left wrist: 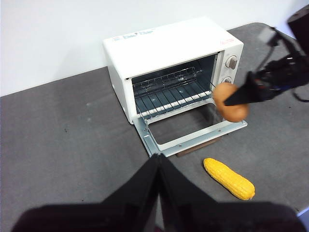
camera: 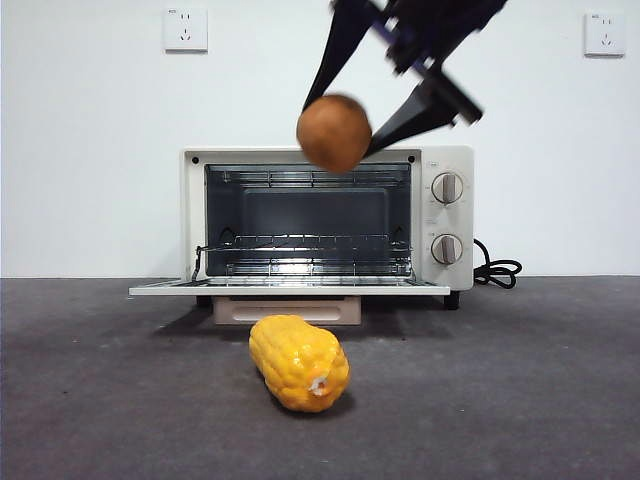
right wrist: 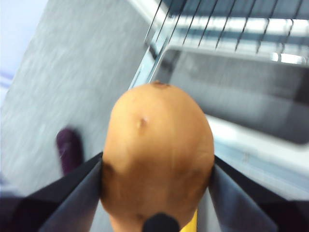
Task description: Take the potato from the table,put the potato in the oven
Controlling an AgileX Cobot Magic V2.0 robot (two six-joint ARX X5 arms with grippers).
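The orange-brown potato (camera: 334,131) hangs in the air before the top edge of the cream-white oven (camera: 440,215), whose door (camera: 285,288) lies folded down flat. My right gripper (camera: 340,125) comes in from the upper right and is shut on the potato (right wrist: 157,157), one black jaw on each side; the left wrist view shows the potato (left wrist: 231,102) over the door's right end. My left gripper (left wrist: 159,162) stays back above the table (left wrist: 67,145), jaws shut together with nothing held.
A glossy yellow corn-like object (camera: 298,362) lies on the table in front of the oven door. Inside the oven is a wire rack (camera: 310,242). A black power cord (camera: 497,271) curls at the oven's right side.
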